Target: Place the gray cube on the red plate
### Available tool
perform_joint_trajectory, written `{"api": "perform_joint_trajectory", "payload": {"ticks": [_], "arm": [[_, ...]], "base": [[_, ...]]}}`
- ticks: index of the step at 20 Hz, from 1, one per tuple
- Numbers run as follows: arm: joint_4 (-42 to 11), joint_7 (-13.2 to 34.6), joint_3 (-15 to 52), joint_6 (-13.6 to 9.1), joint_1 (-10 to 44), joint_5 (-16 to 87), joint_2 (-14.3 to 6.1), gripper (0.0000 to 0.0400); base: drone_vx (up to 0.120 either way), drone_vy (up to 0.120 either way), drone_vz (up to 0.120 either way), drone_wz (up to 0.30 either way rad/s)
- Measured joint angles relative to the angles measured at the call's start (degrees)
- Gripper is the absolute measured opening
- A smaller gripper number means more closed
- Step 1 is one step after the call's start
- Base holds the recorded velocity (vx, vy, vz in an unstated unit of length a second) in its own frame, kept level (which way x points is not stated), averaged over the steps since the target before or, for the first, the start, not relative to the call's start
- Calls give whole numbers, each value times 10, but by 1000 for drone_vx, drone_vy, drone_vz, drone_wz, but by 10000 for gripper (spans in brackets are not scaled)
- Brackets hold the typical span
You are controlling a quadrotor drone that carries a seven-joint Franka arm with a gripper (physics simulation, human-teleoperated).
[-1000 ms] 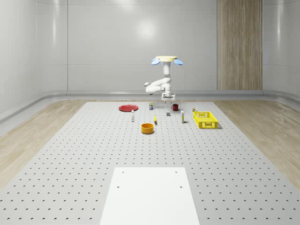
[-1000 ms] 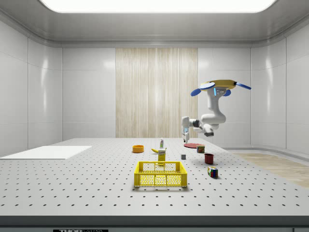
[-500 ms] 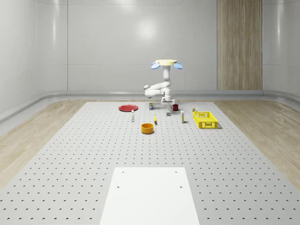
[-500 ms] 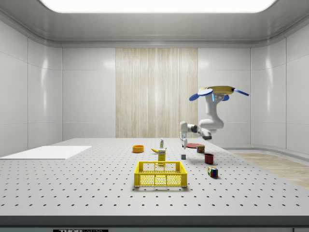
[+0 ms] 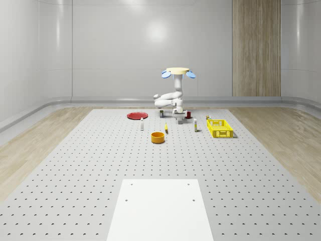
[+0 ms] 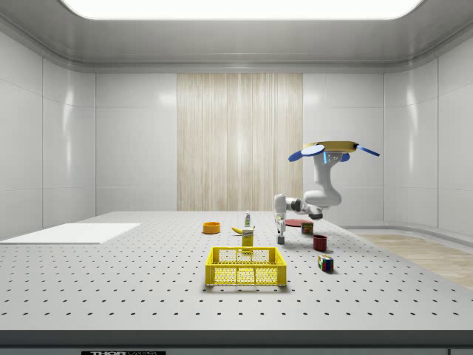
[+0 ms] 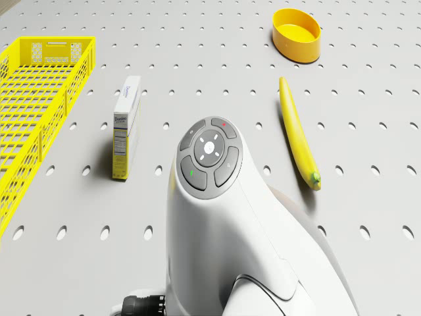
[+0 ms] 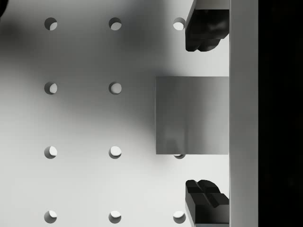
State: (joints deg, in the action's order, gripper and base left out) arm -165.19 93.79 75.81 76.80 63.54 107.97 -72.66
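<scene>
The gray cube [image 8: 191, 116] sits on the perforated table, and in the wrist view it lies between my two black fingertips [image 8: 204, 33] with a gap on each side. My gripper [image 8: 206, 113] is open around it, down at table level [image 5: 179, 119] [image 6: 280, 234]. The cube [image 6: 281, 239] stands just under the fingers in the side view. The drone [image 5: 178, 71] hovers above and slightly behind this spot, arm folded downward. The red plate [image 5: 136, 115] lies flat further toward the whole-scene view's left.
A yellow basket [image 5: 219, 128] stands to the whole-scene view's right, an orange bowl [image 5: 158, 137] nearer the front. A banana [image 7: 297, 135] and a small upright box [image 7: 125, 128] lie close by. A red mug [image 6: 320, 242] and a colourful cube [image 6: 325, 262] stand near.
The drone has sunk lower and the arm has brought the gripper down from above the table to around the gray cube.
</scene>
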Motion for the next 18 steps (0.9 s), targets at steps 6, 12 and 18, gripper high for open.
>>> {"api": "perform_joint_trajectory", "payload": {"ticks": [6, 12, 18], "arm": [[5, -2, -27, 27, 0, 22, -19, 400], [12, -3, -53, 51, 2, 43, -35, 400], [15, -2, -62, 63, 5, 49, -44, 321]], "base": [[0, 0, 0, 0], [0, 0, 0, 0], [0, 0, 0, 0]]}}
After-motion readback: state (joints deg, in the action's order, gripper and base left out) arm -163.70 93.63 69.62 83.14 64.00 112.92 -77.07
